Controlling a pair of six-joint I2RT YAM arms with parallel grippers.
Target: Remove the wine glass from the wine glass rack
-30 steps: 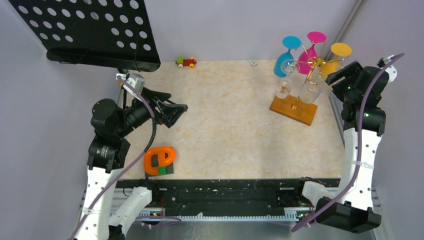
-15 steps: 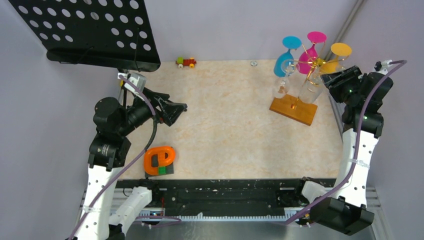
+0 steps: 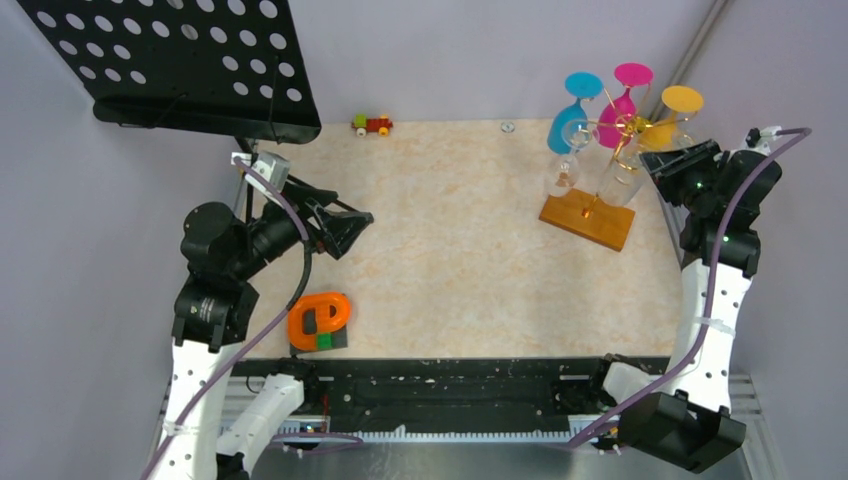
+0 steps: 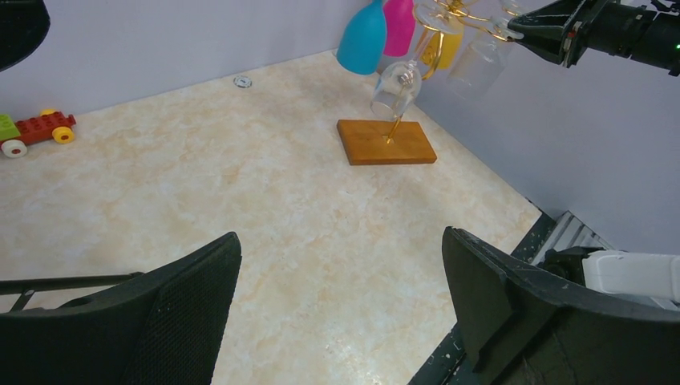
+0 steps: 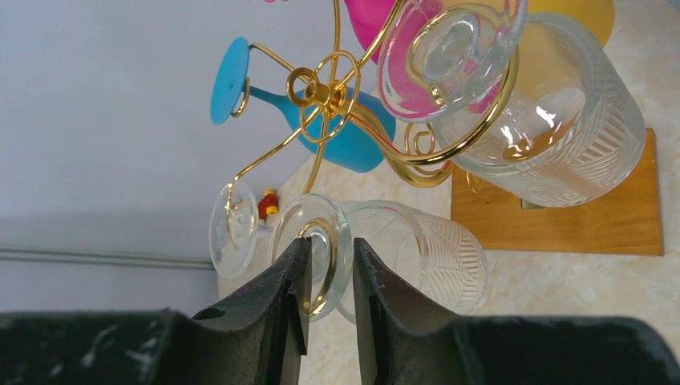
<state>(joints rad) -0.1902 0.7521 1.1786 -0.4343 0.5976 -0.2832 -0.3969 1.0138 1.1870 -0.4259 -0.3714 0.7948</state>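
The wine glass rack (image 3: 612, 130) is a gold pole with curled arms on an orange-brown wooden base (image 3: 590, 218) at the table's far right. Blue (image 3: 570, 120), pink (image 3: 622, 100), yellow (image 3: 678, 100) and clear glasses hang upside down from it. My right gripper (image 3: 662, 160) is at the rack's right side. In the right wrist view, the right gripper (image 5: 330, 249) is closing around the round foot of a clear ribbed wine glass (image 5: 425, 257), which hangs in a gold arm. My left gripper (image 3: 350, 222) is open and empty over the table's left part, and also shows in the left wrist view (image 4: 341, 273).
A black perforated music stand (image 3: 180, 60) overhangs the far left corner. A toy train (image 3: 372, 124) and a small washer (image 3: 507, 127) lie at the far edge. An orange object (image 3: 320, 318) lies near the front left. The wall stands close behind the rack.
My right gripper has moved left to the rack and is closing around the foot of a clear glass. The left arm has barely shifted.
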